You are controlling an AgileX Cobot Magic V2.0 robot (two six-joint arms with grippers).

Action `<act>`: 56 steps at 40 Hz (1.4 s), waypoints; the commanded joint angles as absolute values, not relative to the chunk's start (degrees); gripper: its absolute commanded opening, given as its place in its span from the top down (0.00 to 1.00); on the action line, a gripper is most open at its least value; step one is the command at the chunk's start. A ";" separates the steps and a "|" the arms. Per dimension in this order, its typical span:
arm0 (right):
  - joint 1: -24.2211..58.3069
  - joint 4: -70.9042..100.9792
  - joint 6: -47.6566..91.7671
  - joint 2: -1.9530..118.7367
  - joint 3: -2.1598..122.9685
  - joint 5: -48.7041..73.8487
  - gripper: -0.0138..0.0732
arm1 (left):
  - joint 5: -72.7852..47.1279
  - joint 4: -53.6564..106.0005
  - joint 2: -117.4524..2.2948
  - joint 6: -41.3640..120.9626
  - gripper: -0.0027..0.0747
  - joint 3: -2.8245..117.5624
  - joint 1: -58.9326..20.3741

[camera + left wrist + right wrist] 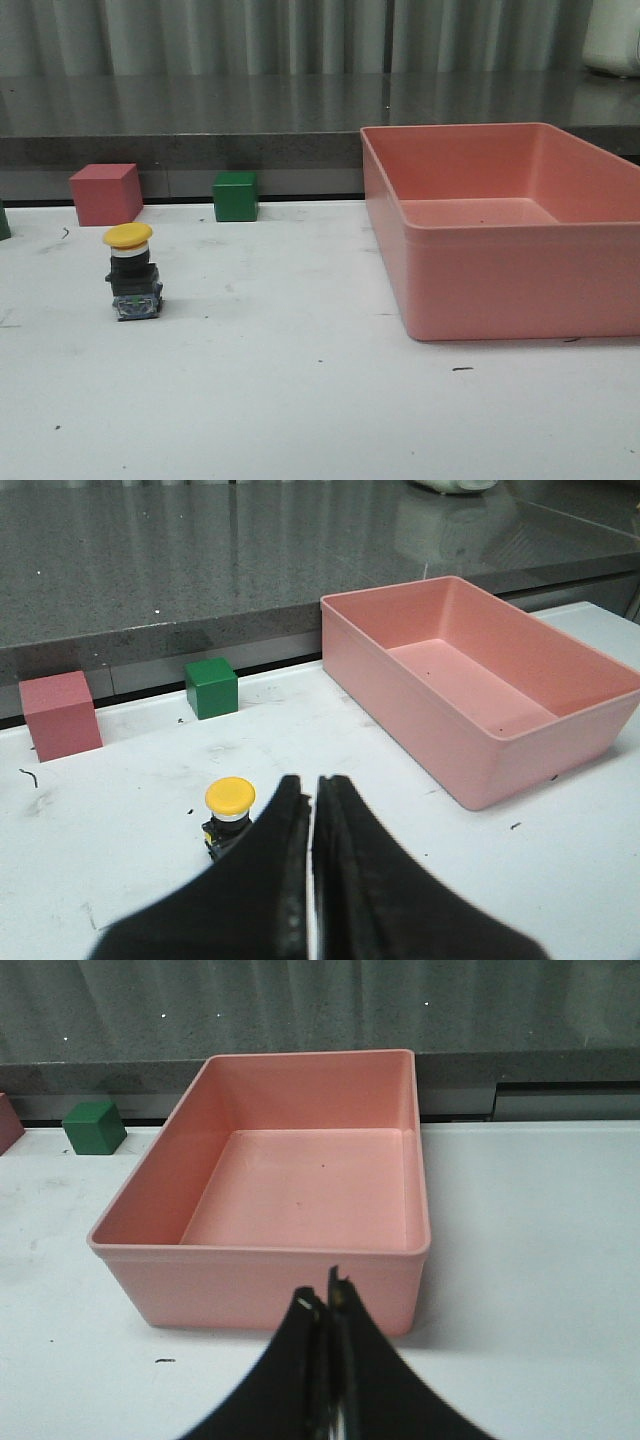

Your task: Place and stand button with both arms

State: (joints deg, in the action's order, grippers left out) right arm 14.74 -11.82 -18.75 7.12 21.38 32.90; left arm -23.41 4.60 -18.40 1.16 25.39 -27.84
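The button (pixel 131 272) stands upright on the white table at the left, yellow mushroom cap up, black collar and dark blocky base below. It also shows in the left wrist view (pixel 229 815), partly hidden behind a finger. My left gripper (pixel 312 784) is shut and empty, above the table just to the near right of the button. My right gripper (pixel 323 1296) is shut and empty, in front of the pink bin's near wall. Neither arm shows in the front view.
A large empty pink bin (pixel 480 285) stands at the right, also in the wrist views (pixel 500 770) (pixel 260 1280). A pink cube (pixel 105 193) and a green cube (pixel 235 196) sit along the back edge by a dark raised ledge (pixel 200 130).
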 commanded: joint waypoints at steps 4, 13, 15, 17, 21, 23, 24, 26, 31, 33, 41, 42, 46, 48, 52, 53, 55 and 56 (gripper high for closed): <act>14.37 -13.04 -18.12 7.78 22.82 28.25 0.91 | -25.27 4.65 -10.06 0.58 0.98 26.03 -28.08; 14.37 -13.04 -18.12 7.78 22.82 28.25 0.91 | -27.72 4.56 -1.88 0.58 0.98 26.03 -28.08; 14.37 -13.04 -18.12 7.78 22.82 28.25 0.91 | -27.59 4.56 -1.58 0.58 0.98 26.03 -28.08; 14.37 -13.04 -18.12 7.78 22.82 28.25 0.91 | -27.50 4.56 -1.58 0.58 0.98 26.03 -28.08; 14.37 -13.04 -18.12 7.78 22.82 28.25 0.91 | -27.50 4.56 -1.58 0.58 0.98 26.03 -28.08; 14.37 -13.04 -18.12 7.78 22.82 28.25 0.91 | -27.50 4.56 -1.58 0.58 0.98 26.03 -28.08; 14.37 -13.04 -18.12 7.78 22.82 28.25 0.91 | -27.50 4.56 -1.58 0.58 0.98 26.03 -28.08; 14.37 -13.04 -18.12 7.78 22.82 28.25 0.91 | -27.50 4.56 -1.58 0.58 0.98 26.03 -28.08; 14.37 -13.04 -18.12 7.78 22.82 28.25 0.91 | -27.50 4.56 -1.58 0.58 0.98 26.03 -28.08; 14.37 -13.04 -18.12 7.78 22.82 28.25 0.91 | -27.50 4.56 -1.58 0.58 0.98 26.03 -28.08; 14.37 -13.04 -18.12 7.78 22.82 28.25 0.91 | -27.51 4.13 -1.58 0.58 0.98 26.03 -28.08; 14.37 -13.04 -18.12 7.78 22.82 28.25 0.91 | -27.51 4.13 -1.58 0.58 0.98 26.03 -28.08; 14.37 -13.04 -18.12 7.78 22.82 28.25 0.91 | -26.50 4.13 -1.58 0.58 0.98 25.90 -28.08; 14.37 -13.04 -18.12 7.78 22.82 28.25 0.91 | -24.55 3.79 -1.37 0.58 0.98 25.22 -27.93; 14.37 -13.04 -18.12 7.78 22.82 28.25 0.91 | -18.86 2.82 0.12 0.42 0.98 22.38 -25.04; 14.37 -13.04 -18.12 7.78 22.82 28.25 0.91 | -17.28 2.82 0.66 0.00 0.98 21.34 -23.71; 14.37 -13.04 -18.12 7.78 22.82 28.25 0.91 | -14.83 2.82 1.70 0.00 0.98 19.44 -20.98; 14.37 -13.04 -18.12 7.78 22.82 28.25 0.91 | -13.81 2.82 1.70 -0.67 0.98 18.77 -19.74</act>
